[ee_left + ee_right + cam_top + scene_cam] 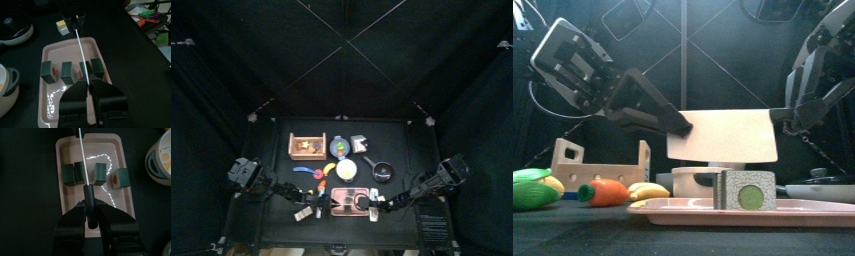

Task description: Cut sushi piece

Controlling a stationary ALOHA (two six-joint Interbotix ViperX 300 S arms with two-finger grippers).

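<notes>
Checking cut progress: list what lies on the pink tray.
Four dark sushi pieces in a row on the pink tray; the knife blade above hides a sliver of them.

No words, labels, brand marks, numbers or signs can be read in any of the four views. The pink tray (57, 55), the sushi pieces (99, 172) on it and the knife (727, 135) carry no print that shows.

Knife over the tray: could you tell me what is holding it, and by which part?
The right gripper clamps the knife by its black handle; the left gripper pinches the blade's opposite end.
</notes>
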